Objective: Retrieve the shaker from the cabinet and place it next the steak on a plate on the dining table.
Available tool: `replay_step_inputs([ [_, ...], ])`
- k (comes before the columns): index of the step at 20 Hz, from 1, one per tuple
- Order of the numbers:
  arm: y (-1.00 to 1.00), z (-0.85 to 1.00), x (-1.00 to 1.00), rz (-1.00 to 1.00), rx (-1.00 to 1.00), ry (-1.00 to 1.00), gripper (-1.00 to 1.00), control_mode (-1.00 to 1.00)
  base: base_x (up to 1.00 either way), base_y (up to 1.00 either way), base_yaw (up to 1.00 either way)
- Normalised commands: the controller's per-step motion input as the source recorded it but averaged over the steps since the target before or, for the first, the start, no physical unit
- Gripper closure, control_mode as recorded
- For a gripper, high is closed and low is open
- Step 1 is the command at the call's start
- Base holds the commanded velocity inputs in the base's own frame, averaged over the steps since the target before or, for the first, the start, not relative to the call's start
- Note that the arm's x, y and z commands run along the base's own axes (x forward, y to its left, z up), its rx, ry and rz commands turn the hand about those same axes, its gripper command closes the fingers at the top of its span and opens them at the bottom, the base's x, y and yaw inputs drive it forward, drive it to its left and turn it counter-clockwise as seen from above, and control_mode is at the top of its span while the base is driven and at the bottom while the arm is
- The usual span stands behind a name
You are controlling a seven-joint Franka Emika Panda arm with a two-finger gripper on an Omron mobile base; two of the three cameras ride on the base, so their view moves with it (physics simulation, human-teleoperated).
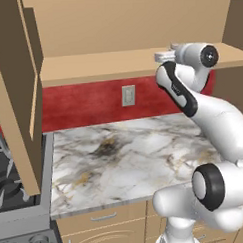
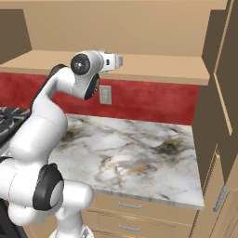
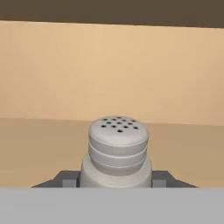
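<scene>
The shaker [image 3: 118,148], a small grey cylinder with a pale perforated cap, stands upright on the wooden shelf [image 3: 43,148] of the cabinet [image 1: 101,64]. My gripper [image 3: 116,180] is shut on the shaker, with one dark fingertip [image 3: 68,178] at each side of its base. In the left base view the gripper [image 1: 163,55] reaches in over the shelf edge at the right. In the right base view the gripper [image 2: 118,60] sits above the shelf [image 2: 153,67]. The steak, the plate and the dining table are out of view.
The cabinet doors [image 1: 12,98] [image 2: 228,93] stand open at either side. Below the shelf are a red backsplash with an outlet [image 1: 128,95] and a marble counter [image 1: 125,153] over drawers. A stove [image 1: 6,188] lies to the left.
</scene>
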Motion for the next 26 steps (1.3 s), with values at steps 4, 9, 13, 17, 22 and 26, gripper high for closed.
replay_step_inputs([
  [4,-0.04,0.13,-1.00,0.00,0.04,-0.06,1.00,-1.00,0.00,0.00,0.00],
  [9,0.00,0.27,-1.00,0.00,0.07,-0.01,1.00,-1.00,0.00,0.00,0.00],
  [13,0.00,0.47,-1.00,0.00,0.05,0.04,1.00,-1.00,0.00,0.00,0.00],
  [17,0.00,0.20,-1.00,0.00,0.00,0.35,1.00,-1.00,0.00,0.00,0.00],
  [22,0.09,-0.06,-1.00,0.00,0.00,0.47,1.00,-1.00,0.00,0.00,0.00],
  [26,0.30,-0.36,-1.00,0.00,0.00,0.14,1.00,-1.00,0.00,0.00,0.00],
])
